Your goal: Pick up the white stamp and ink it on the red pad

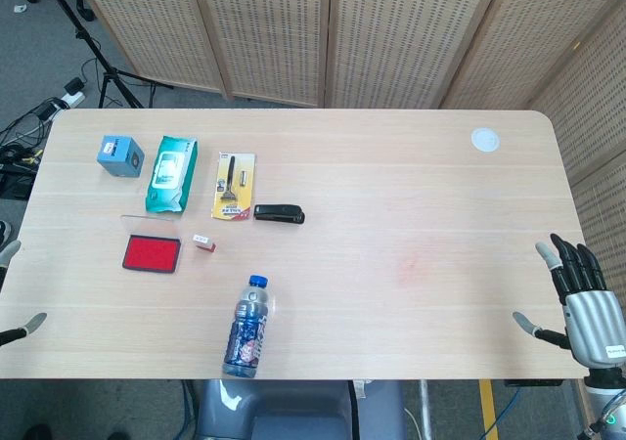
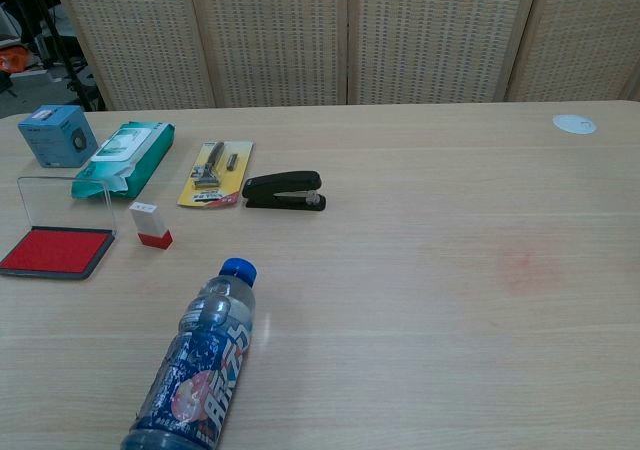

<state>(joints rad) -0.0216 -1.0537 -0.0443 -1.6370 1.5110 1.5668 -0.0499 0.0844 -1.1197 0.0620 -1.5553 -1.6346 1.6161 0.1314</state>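
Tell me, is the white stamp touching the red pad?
Apart. The chest view shows bare table between the stamp and the pad; the head view shows the same gap.

One white stamp (image 2: 149, 223), one red ink pad (image 2: 55, 250) (its clear lid stands open), one bottle (image 2: 197, 363), one black stapler (image 2: 284, 191), one blue box (image 2: 57, 135), one green wipes pack (image 2: 123, 157), one yellow carded razor (image 2: 216, 172), one white disc (image 2: 574, 124), two hands (image 1: 585, 303) (image 1: 12, 293).

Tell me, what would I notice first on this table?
Probably the red pad at the left edge, lid open, with the small white stamp lying just right of it. Next, the blue-capped bottle lying on its side near the front edge. In the head view the right hand, fingers spread, waits far off at the table's right end.
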